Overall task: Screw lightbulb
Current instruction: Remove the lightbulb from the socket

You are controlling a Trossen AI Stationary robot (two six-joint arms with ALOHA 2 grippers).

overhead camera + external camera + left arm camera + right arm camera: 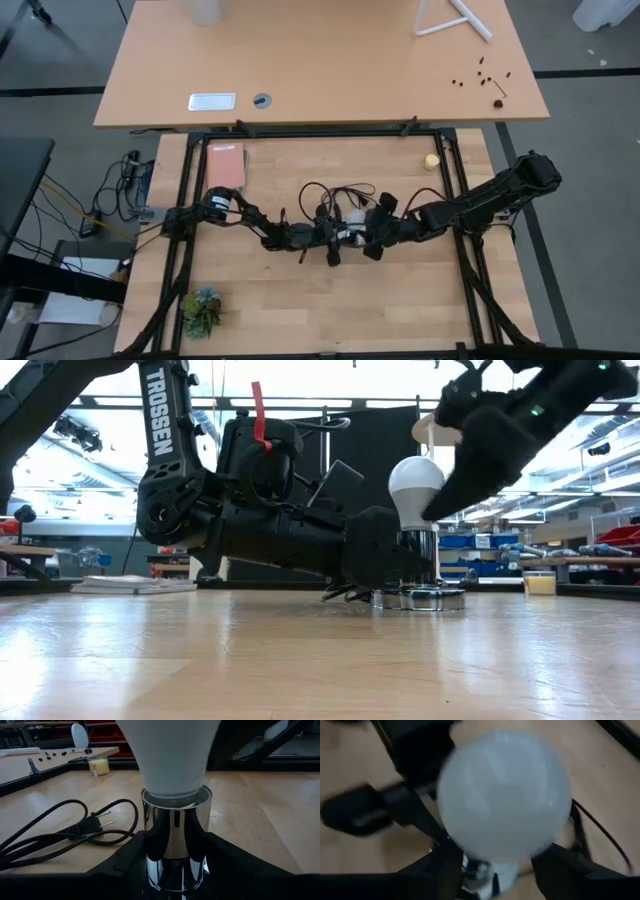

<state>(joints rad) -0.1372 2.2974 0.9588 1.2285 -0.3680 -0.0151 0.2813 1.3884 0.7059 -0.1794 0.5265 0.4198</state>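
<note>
The lightbulb (416, 488) stands upright in the chrome socket (418, 565), which the left jaws (405, 565) clamp low down, while the right jaws (462, 460) straddle the globe, grip uncertain.

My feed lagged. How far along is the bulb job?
Done: lightbulb stands upright in the chrome socket. In hand: left gripper braces the socket; right gripper straddles the globe. Left: whether it is fully screwed home cannot be told.
</note>
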